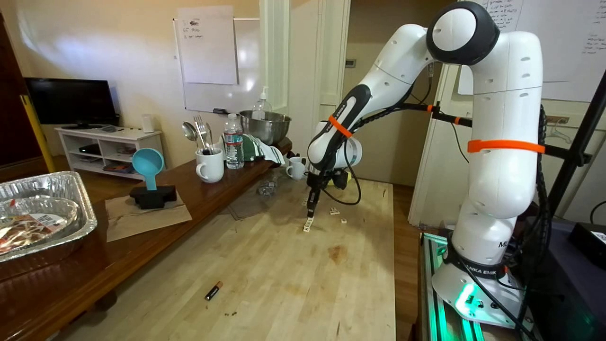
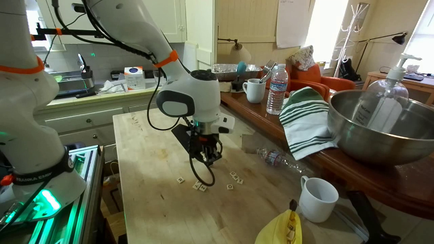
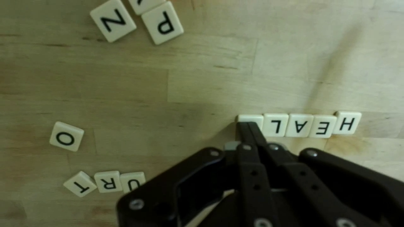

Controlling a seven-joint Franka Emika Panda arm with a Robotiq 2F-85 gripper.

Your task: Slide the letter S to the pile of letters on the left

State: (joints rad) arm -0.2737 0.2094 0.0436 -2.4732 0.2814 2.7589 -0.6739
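Wrist view: the closed hand (image 3: 248, 125) partly covers the tile (image 3: 251, 118) beside L (image 3: 276, 125).

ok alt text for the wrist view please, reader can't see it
The shut black claw partly covers a cream tile with no letter showing; to its right, in a row, lie upside-down tiles L, A, E, H. The wood table holds N and P by a cut-off tile at top left, O at left, and T, R, U at lower left.

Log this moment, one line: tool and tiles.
tool: shut, hides part of end tile in wrist view | end tile: letter hidden, beside L | then: A, E, H | contact: unclear
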